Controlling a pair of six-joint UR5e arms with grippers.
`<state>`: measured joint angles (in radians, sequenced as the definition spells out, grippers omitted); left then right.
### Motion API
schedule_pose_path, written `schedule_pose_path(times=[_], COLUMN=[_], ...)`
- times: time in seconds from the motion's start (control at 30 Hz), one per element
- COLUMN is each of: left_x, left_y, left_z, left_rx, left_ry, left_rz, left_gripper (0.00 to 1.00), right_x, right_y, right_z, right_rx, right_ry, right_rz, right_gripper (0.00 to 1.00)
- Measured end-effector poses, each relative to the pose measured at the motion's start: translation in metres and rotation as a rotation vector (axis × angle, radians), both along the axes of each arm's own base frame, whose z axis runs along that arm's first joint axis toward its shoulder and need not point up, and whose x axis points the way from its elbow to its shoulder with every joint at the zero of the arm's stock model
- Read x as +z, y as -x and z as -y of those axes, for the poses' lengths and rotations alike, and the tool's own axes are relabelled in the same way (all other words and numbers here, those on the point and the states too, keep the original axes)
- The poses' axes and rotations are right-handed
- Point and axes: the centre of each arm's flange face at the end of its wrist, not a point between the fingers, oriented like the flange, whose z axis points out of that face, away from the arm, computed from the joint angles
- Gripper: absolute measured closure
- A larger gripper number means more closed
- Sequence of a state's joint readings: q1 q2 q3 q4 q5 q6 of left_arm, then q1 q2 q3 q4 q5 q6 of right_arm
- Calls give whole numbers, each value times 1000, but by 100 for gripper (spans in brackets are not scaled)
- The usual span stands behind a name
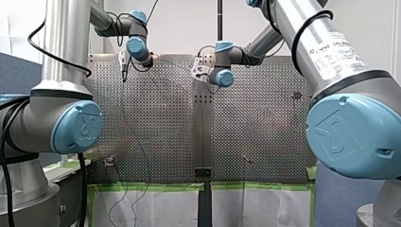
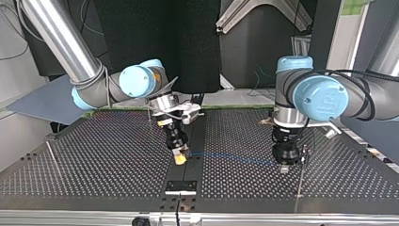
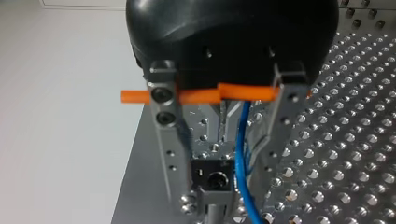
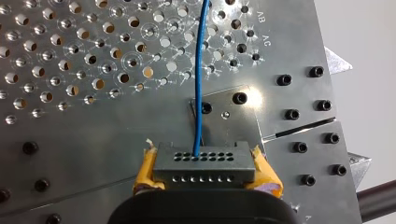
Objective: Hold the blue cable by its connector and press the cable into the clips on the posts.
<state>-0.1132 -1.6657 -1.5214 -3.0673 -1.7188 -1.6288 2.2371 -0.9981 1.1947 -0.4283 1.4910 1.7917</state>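
The right claw (image 4: 205, 171), yellow-padded, is clenched on the dark grey rectangular connector (image 4: 205, 161). The thin blue cable (image 4: 200, 84) leaves it pointing straight ahead, its long axis running over the perforated metal desk (image 4: 70, 126) to the left claw (image 3: 220, 186). That 1 stands released, straddling the black clip block (image 3: 212, 175), with the cable just beside it.

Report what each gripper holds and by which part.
My right gripper clamps the dark grey multi-hole connector by its two short ends, the thin blue cable leaving its front. My left gripper stands open astride that cable, gripping nothing.
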Motion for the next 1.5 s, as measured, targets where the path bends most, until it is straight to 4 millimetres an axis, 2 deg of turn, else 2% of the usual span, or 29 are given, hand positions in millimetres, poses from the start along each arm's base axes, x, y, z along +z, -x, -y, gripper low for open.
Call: schedule_pose_path(times=[0.07, 0.1, 0.13, 0.17, 0.2, 0.23, 0.6, 0.67, 0.7, 0.77, 0.8, 0.83, 0.87, 0.9, 0.97, 1.5], left_x=[0, 0, 0, 0, -1, -1, 0, 0, 0, 0, 0, 0, 0, 0, 0, 0], left_y=[0, 1, 1, 1, 1, 1, 4, 4, 4, 4, 5, 5, 5, 5, 5, 6], left_z=[0, 0, 0, 0, 0, 0, 2, 2, 3, 3, 3, 4, 4, 4, 5, 6], left_rx=[1, 1, 2, 2, 2, 2, 4, 1, 0, -2, -3, -4, -5, -5, -7, -11], left_ry=[-1, -2, -3, -6, -9, -12, -44, -47, -48, -50, -50, -50, -50, -49, -48, -21], left_rz=[-2, -3, -5, -7, -8, -8, -19, -18, -17, -18, -18, -18, -18, -18, -18, -21], left_gripper=[75, 75, 64, 58, 58, 54, 54, 60, 60, 71, 71, 78, 88, 88, 100, 100], right_x=[0, 0, 0, 0, 0, 0, -3, -4, -4, -4, -4, -5, -5, -5, -5, -6], right_y=[1, 1, 1, 1, 1, 2, 8, 7, 7, 7, 7, 7, 7, 7, 7, 7], right_z=[1, 1, 1, 1, 1, 2, 10, 10, 10, 10, 10, 10, 11, 11, 11, 10], right_rx=[-1, -2, -2, -2, -3, -4, -17, -17, -17, -17, -17, -17, -17, -17, -17, -15], right_ry=[0, 0, 0, 0, 0, 0, -4, -5, -6, -6, -6, -6, -6, -6, -6, -9], right_rz=[0, 0, 0, 0, 0, 0, -1, -1, -2, -2, -2, -2, -2, -2, -2, -1], right_gripper=[100, 100, 100, 100, 100, 100, 100, 100, 100, 100, 100, 100, 100, 100, 100, 100])
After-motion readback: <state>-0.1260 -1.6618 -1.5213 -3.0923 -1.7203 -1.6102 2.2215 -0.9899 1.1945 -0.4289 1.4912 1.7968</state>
